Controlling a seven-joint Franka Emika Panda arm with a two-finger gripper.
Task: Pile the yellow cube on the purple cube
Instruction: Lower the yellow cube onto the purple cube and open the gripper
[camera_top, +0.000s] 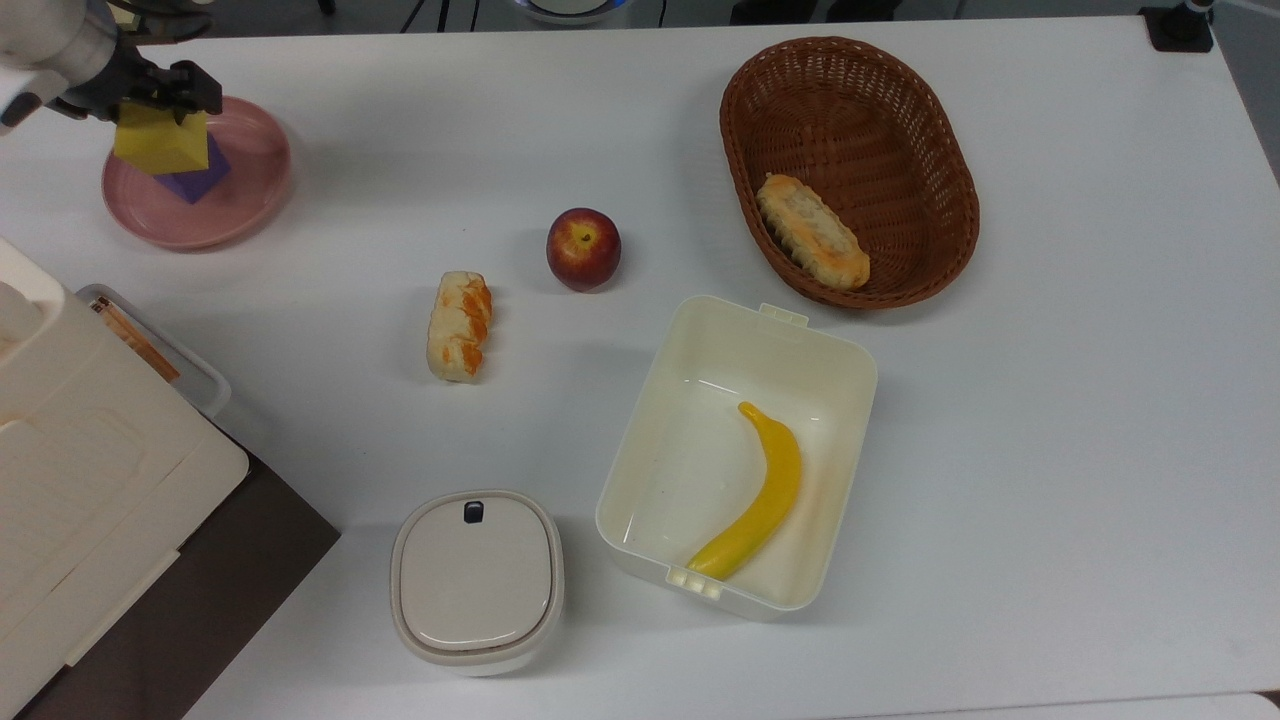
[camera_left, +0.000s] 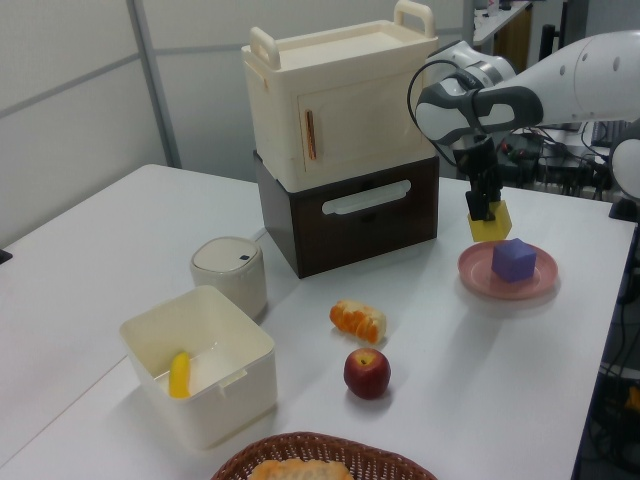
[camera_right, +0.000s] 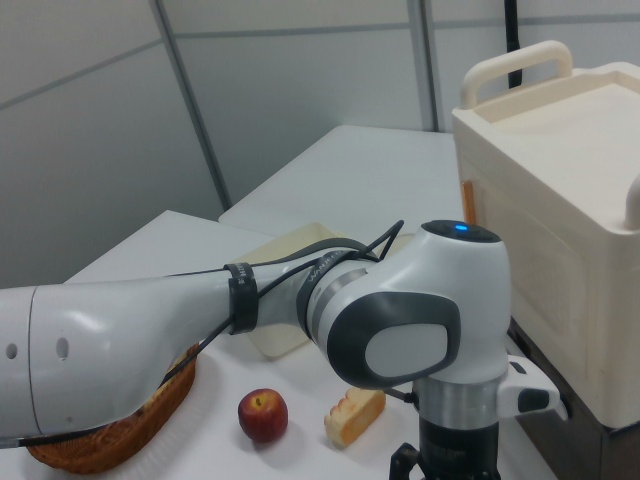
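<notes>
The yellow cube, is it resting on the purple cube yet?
Not yet. The yellow cube hangs in the fingers, up and to the left view's left of the purple cube.

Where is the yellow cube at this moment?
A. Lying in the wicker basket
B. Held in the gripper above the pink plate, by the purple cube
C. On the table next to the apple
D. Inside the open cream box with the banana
B: the gripper grips the yellow cube over the pink plate, close beside the purple cube.

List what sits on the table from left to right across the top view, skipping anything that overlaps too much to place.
pink plate → lidded round container → apple → open box holding the banana → wicker basket
</notes>
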